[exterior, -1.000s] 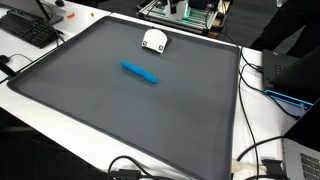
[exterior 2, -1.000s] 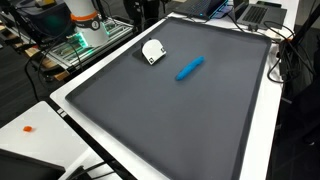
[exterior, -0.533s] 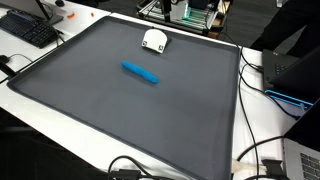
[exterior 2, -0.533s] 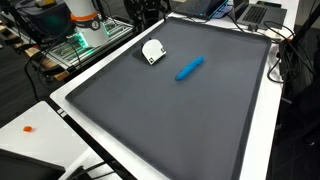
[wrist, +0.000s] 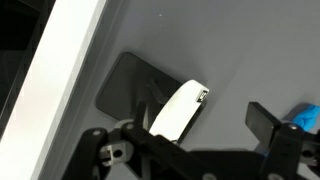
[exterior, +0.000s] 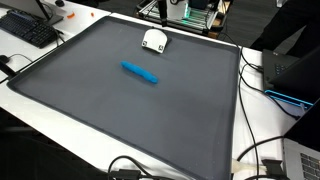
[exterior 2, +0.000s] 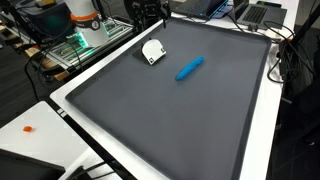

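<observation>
While your gripper (wrist: 195, 130) hangs with jaws wide apart over the white object (wrist: 181, 108), centre on it, keeping clear of the blue marker (wrist: 305, 118) beside it

white thing (wrist: 178, 112): lies on the gray mat (wrist: 235, 50), below the jaws
blue thing (wrist: 305, 117): at the right edge
jaws: wide apart
</observation>
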`<state>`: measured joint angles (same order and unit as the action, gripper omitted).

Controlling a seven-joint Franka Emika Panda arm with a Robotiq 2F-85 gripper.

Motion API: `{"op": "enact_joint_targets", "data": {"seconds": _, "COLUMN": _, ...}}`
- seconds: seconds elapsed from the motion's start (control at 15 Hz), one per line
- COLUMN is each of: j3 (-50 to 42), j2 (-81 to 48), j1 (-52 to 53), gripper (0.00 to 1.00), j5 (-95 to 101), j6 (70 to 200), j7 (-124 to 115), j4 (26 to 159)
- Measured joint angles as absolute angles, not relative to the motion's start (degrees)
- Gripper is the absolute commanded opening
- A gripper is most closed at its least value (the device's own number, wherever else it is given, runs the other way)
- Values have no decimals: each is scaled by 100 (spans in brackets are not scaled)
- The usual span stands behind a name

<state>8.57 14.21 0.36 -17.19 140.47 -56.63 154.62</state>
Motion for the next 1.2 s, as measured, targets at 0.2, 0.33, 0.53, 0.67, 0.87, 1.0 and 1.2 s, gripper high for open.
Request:
{"op": "enact_joint_targets", "data": {"seconds": 0.2, "j3": 767, "j2": 1130, "j1": 26, "gripper": 100, "j5": -1719, "j6": 14226, "j7": -5834, "j4": 15464}}
{"op": "enact_joint_targets", "data": {"seconds": 0.33, "j3": 686, "j2": 941, "j1": 25, "gripper": 100, "j5": -1719, "j6": 14309, "j7": -5887, "j4": 15459}}
{"op": "enact_joint_targets", "data": {"seconds": 0.53, "j3": 603, "j2": 706, "j1": 26, "gripper": 100, "j5": -1720, "j6": 14402, "j7": -5896, "j4": 15448}}
{"op": "enact_joint_targets", "data": {"seconds": 0.67, "j3": 571, "j2": 575, "j1": 26, "gripper": 100, "j5": -1720, "j6": 14548, "j7": -5930, "j4": 15445}}
{"op": "enact_joint_targets", "data": {"seconds": 0.87, "j3": 538, "j2": 414, "j1": 27, "gripper": 100, "j5": -1739, "j6": 14809, "j7": -5991, "j4": 15441}}
{"op": "enact_joint_targets", "data": {"seconds": 1.0, "j3": 524, "j2": 334, "j1": 30, "gripper": 100, "j5": -1771, "j6": 15006, "j7": -6051, "j4": 15438}}
{"op": "enact_joint_targets", "data": {"seconds": 1.2, "j3": 516, "j2": 250, "j1": 35, "gripper": 100, "j5": -1898, "j6": 15217, "j7": -6076, "j4": 15434}}
